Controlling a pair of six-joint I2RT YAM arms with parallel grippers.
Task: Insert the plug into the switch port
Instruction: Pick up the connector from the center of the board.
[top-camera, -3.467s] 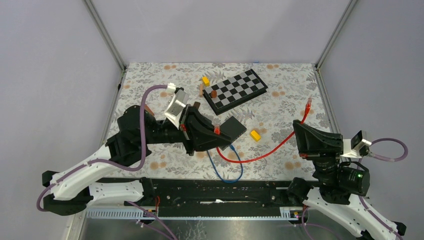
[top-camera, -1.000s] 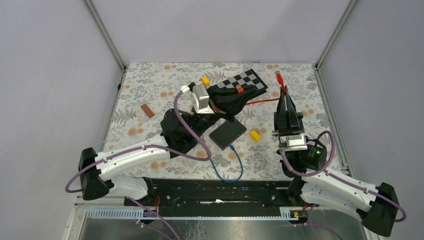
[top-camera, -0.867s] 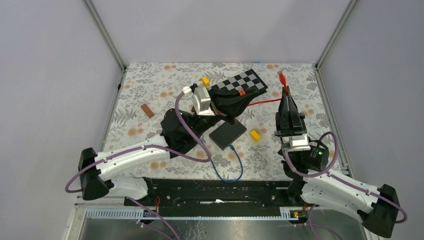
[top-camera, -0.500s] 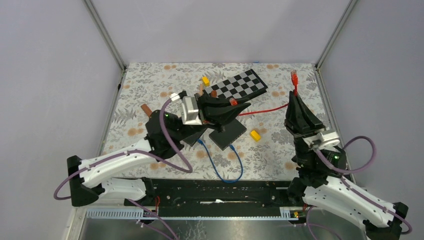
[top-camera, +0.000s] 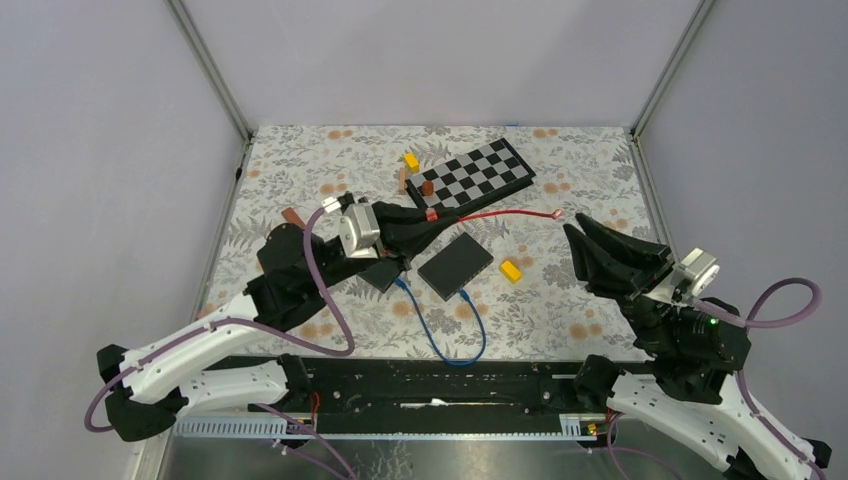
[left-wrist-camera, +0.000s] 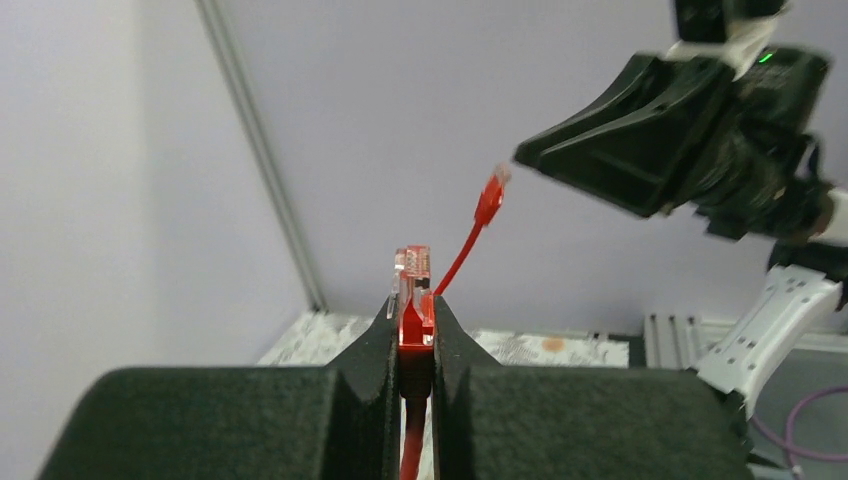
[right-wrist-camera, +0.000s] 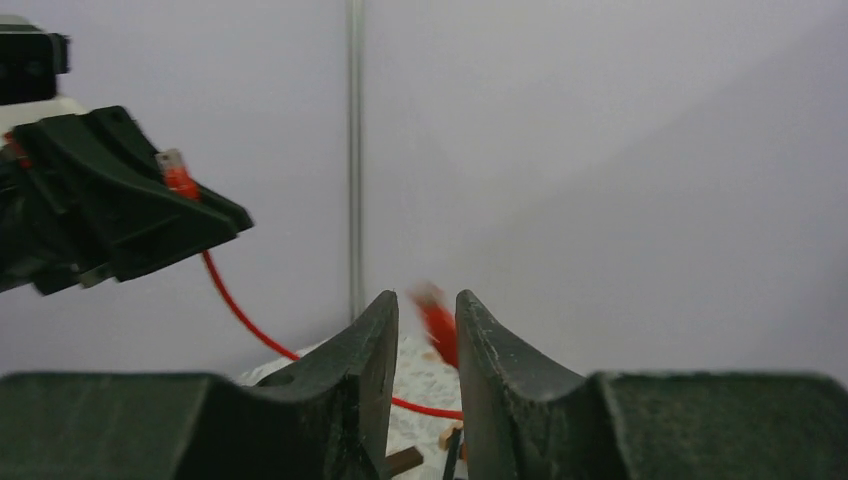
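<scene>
Two arms reach over the flowered table (top-camera: 290, 170); we list what we find, left to right in the overhead view.

1. Brown block (top-camera: 292, 214): flat on the table, at 9 o'clock of the left gripper and well apart from it.
2. Left gripper (left-wrist-camera: 414, 312): clamped tight on the plug (left-wrist-camera: 414, 285), whose clear tip sticks out past the fingertips.
3. Plug, location: in the left gripper, at 11 o'clock of the switch and apart from it.
4. Switch (top-camera: 455, 265): black flat box, lying on the table near its middle.
5. Blue cable (top-camera: 447, 352): loops on the table at 6 o'clock of the switch.
6. Chessboard (top-camera: 475, 178): at 12 o'clock of the switch, near the far edge.
7. Yellow block (top-camera: 511, 270): at 3 o'clock of the switch, just beside it.
8. Red cable (top-camera: 495, 213): runs from the held plug toward 3 o'clock.
9. Second plug (top-camera: 558, 214): ends the red cable at 2 o'clock of the switch, near the right gripper's tips but free of them. In the right wrist view we see it only as a red blur beyond the gap.
10. Right gripper (right-wrist-camera: 425, 300): fingers parted, holding nothing.
</scene>
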